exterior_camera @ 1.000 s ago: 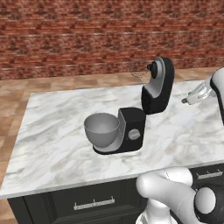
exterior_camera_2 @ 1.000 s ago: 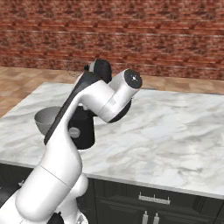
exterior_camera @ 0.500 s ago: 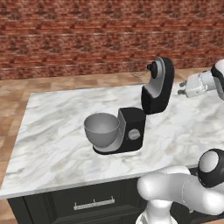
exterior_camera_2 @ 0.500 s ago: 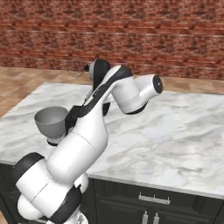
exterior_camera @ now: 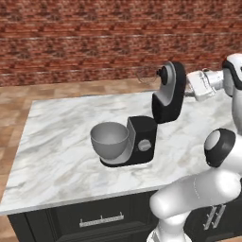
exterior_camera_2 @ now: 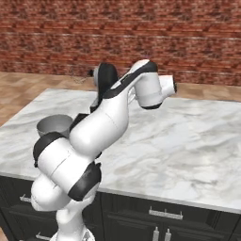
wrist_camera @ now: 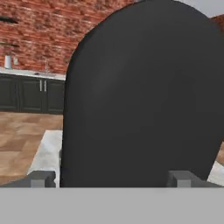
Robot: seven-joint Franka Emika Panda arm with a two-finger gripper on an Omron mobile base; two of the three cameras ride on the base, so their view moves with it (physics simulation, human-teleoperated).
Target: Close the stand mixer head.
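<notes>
Black stand mixer head point(exterior_camera: 168, 92), tilted up open, whisk raised, above grey bowl point(exterior_camera: 109, 140)

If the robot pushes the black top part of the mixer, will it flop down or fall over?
The stand mixer head looks rigid, so it probably swings on its hinge rather than bending. It stands tilted up above the grey bowl, so a push from behind likely drops it forward. The mixer body sits on a wide flat foot, so tipping seems unlikely. The gripper is right behind the head.

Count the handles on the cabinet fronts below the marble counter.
5 in all. Left base view: one horizontal drawer handle, two vertical door handles. Right base view: three horizontal drawer handles, two vertical door handles. The robot's body may hide others.
</notes>
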